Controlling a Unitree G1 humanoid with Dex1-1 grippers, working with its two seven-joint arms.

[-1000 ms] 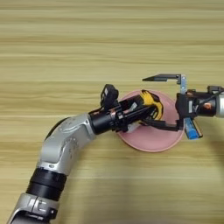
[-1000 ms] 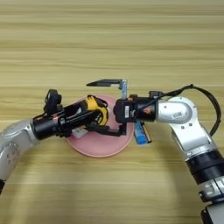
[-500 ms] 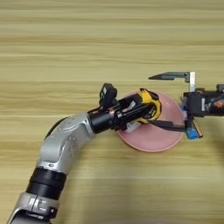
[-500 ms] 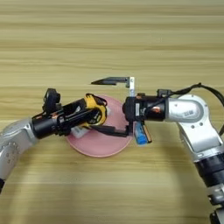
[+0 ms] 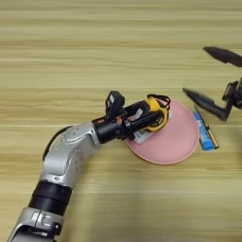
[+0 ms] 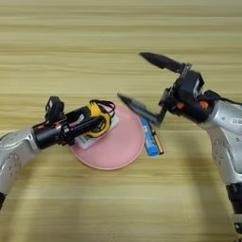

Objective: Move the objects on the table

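Observation:
My left gripper [image 5: 154, 118] is shut on the yellow-and-black tape measure [image 5: 156, 115], holding it over the left part of the round pink plate [image 5: 177, 142]. A white remote [image 5: 142, 137] lies on the plate, partly hidden under the tape measure. The blue tube [image 6: 150, 137] with a white label lies on the table against the plate's right rim. Up and to the right of the plate, my right gripper [image 6: 130, 76] hangs wide open and holds nothing. Its lower finger [image 6: 139, 109] points up and to the left.
The wooden table [image 5: 71, 56] fills the view. My left forearm [image 5: 75, 146] crosses the lower left and my right arm [image 6: 222, 127] comes in from the right edge. A thin orange strip [image 6: 159, 143] lies beside the tube.
My right gripper has pulled back to the right and upward, off the plate, still wide open. The left gripper and the tape measure have stayed over the plate.

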